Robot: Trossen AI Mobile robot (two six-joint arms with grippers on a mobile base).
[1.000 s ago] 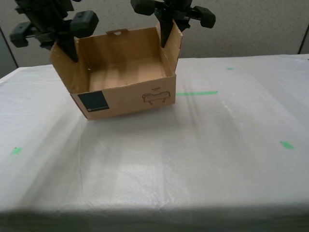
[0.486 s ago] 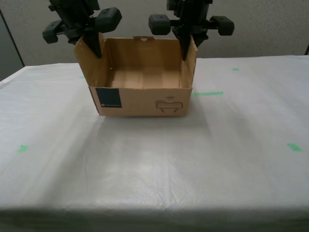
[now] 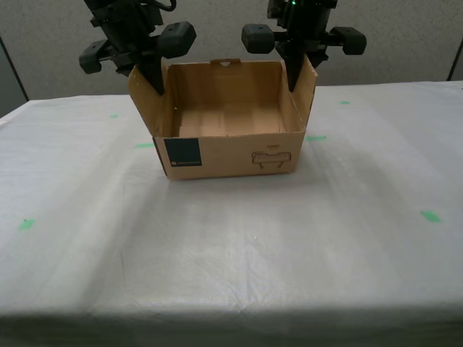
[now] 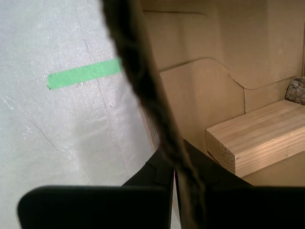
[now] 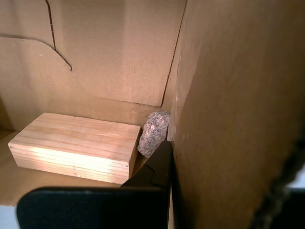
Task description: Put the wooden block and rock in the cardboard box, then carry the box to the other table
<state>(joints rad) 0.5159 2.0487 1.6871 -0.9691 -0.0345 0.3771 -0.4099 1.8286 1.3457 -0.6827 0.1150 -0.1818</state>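
— Carrying step, close to its end: brown corrugated cardboard box [image 3: 231,155] at the wrinkled white worktop [image 3: 231,253], one side wall pinched by my first tool [image 3: 158,87], the opposite wall by my second tool [image 3: 293,83].

— Load?

— Pale rectangular wooden block [image 5: 76,145] and speckled grey rock [image 5: 153,133] inside, side by side on the box floor.

— Next?

— Probably lowering level, then spreading both tools together. Already resting or not: cannot tell.

— Versus a second ago?

— Tilted then, level now. Also nearer the exterior view's right, covering more of the green tape strip [image 3: 315,137].

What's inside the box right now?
The box holds the block and the rock, close together by one wall. The exterior view shows neither; the front wall hides them.
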